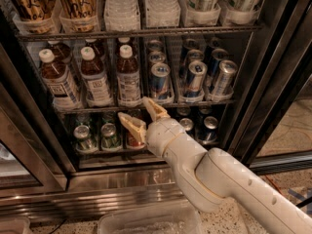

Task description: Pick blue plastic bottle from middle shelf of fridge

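- While the two-finger gripper (143, 117) at the end of the white jointed arm (234, 184) hangs just below the front edge of the dark wire middle shelf (195, 103), its tan fingers (132, 125) are spread wide with nothing between them. That stance suits an approach rather than a hold.
- The clear plastic bottle of dark brown drink with a white cap and blue-and-white label (128, 82) stands upright on that shelf, third from the left. It is just above and slightly behind the gripper, untouched.
- It stands at the front of its row, so its body looks reachable without shifting anything.
- Two similar bottles with whiter labels (95, 79) stand close on its left, and slim blue-silver cans (160, 82) stand close on its right.
- Because those neighbours crowd it, I judge that the fingers must rise and slip into the narrow gaps on either side. A skewed entry could knock a can or catch the wrong bottle.
- The gripper lies in front of the short green and red cans (109, 135) on the rack below, inside the open black-framed drinks fridge (273, 82).
- Progress looks early: this is the reaching stage, and the grasp is not yet made.
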`<action>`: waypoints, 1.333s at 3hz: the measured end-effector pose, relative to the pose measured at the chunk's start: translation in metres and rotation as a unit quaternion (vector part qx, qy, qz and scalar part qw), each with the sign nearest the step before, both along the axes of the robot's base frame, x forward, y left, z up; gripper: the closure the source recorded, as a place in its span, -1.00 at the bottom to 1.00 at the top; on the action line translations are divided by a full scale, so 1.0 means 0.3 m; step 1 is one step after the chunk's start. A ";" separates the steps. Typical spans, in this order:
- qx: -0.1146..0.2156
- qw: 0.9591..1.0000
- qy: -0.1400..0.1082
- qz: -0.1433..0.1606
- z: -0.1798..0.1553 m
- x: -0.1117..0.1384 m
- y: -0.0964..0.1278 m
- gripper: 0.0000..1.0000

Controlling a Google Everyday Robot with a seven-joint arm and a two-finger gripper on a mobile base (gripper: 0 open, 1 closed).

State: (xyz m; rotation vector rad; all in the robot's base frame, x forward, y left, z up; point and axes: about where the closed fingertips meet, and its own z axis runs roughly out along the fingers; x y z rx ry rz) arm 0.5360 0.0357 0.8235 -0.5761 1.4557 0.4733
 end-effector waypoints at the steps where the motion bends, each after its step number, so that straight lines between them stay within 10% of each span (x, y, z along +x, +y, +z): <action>1: 0.000 1.000 0.000 0.000 -0.001 0.000 0.001 -0.56; 4: -0.009 1.000 -0.010 0.001 0.007 0.081 -0.001 -0.46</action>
